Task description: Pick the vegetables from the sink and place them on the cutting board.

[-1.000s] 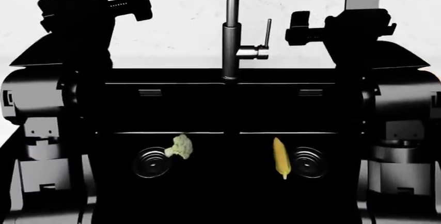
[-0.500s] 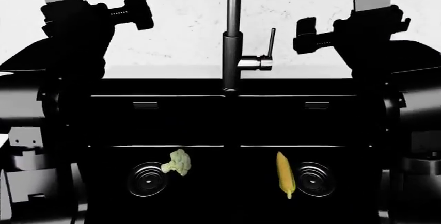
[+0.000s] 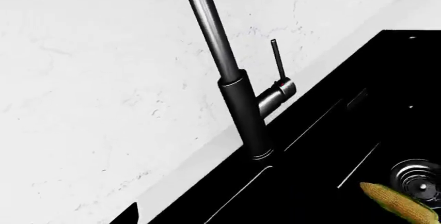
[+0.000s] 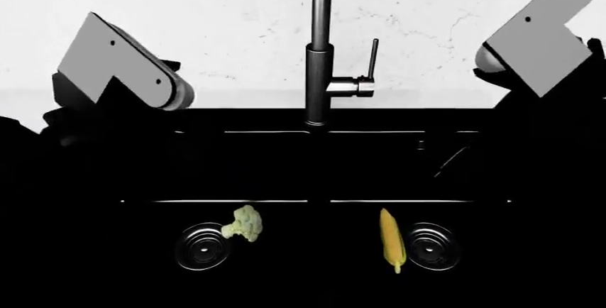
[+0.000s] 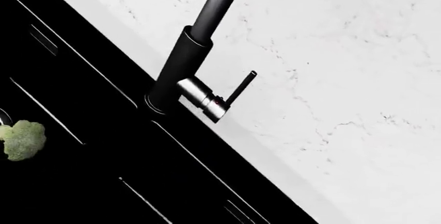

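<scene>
Pre-grasp step: cauliflower (image 4: 245, 223) & corn (image 4: 392, 239) lie ungrasped in sink (image 4: 322, 162); board not seen. Claw states can't be told. Next, judged: a descent to one veg is called for

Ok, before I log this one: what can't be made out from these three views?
- Both hands: only partly in view; in the head view the arms fade into black shapes, so open or shut cannot be told.
- Cutting board: outside every view.
- Corn: cut off by the left wrist view's edge; whole only in the head view.
- Cauliflower: clipped at the right wrist view's edge.
- Sink: walls and floor merge into black.
</scene>
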`<state>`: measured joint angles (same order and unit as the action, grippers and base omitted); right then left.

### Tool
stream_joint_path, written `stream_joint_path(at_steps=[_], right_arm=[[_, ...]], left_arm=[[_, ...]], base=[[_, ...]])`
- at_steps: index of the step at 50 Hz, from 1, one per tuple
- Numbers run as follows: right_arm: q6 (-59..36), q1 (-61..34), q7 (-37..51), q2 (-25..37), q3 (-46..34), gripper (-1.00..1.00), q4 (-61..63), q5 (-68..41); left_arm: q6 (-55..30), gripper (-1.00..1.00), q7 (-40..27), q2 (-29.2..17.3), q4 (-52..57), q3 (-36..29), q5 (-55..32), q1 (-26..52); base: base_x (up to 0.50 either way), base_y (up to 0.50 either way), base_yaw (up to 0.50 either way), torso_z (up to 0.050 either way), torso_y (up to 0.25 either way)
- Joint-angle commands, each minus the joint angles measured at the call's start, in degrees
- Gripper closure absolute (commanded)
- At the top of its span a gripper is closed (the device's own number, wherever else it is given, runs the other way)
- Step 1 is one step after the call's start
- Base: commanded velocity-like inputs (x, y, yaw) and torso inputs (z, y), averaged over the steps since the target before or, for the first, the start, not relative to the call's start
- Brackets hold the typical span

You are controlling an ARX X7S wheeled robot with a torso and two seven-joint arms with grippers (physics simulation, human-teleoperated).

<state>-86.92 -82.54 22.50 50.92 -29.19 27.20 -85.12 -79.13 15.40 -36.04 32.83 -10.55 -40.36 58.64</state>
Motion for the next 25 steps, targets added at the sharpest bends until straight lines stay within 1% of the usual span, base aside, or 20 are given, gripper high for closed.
stream_joint_path(at_steps=[1,4,6,9,13,22,25], right_arm=[[-0.15,-3.52,-1.75,3.59,-8.85,-1.0,4.1,-8.61],[1.44,-0.46,-4.38,2.47,-10.56,-1.0,4.57,-4.41],[2.34,0.63,-5.95,2.08,-11.35,-1.0,4.53,-2.17],[2.74,0.5,-7.13,1.61,-12.08,-1.0,4.22,-0.78],[3.38,0.17,-8.46,0.8,-13.06,-1.0,3.72,1.3],[5.47,0.34,-11.87,0.44,-15.1,-1.0,3.1,6.29],[6.45,0.9,-12.4,0.74,-15.39,-1.0,2.94,7.31]], left_arm=[[-0.9,-1.0,7.81,-8.79,6.56,-6.48,-3.47,-1.08],[1.53,-1.0,8.06,-8.91,5.58,-10.12,-1.38,-2.3],[3.45,-1.0,8.72,-9.51,5.31,-12.9,0.09,-3.08],[4.29,-1.0,9.1,-9.06,4.62,-14.29,0.63,-2.92],[5.17,-1.0,9.22,-7.54,3.22,-15.94,1.19,-2.89],[9.9,-1.0,9.17,-4.38,-3.88,-22.94,5.74,-5.51],[10.65,-1.0,9.01,-3.25,-7.17,-24.81,7.23,-5.62]], base=[[0.0,0.0,0.0,0.0,0.0],[0.0,0.0,0.0,0.0,-0.038],[0.0,0.0,0.0,0.0,-0.25],[0.0,0.0,0.0,0.0,-0.25],[0.0,0.0,0.0,0.0,-0.25],[0.0,0.0,0.0,0.0,-0.246],[0.0,0.0,0.0,0.0,0.0]])
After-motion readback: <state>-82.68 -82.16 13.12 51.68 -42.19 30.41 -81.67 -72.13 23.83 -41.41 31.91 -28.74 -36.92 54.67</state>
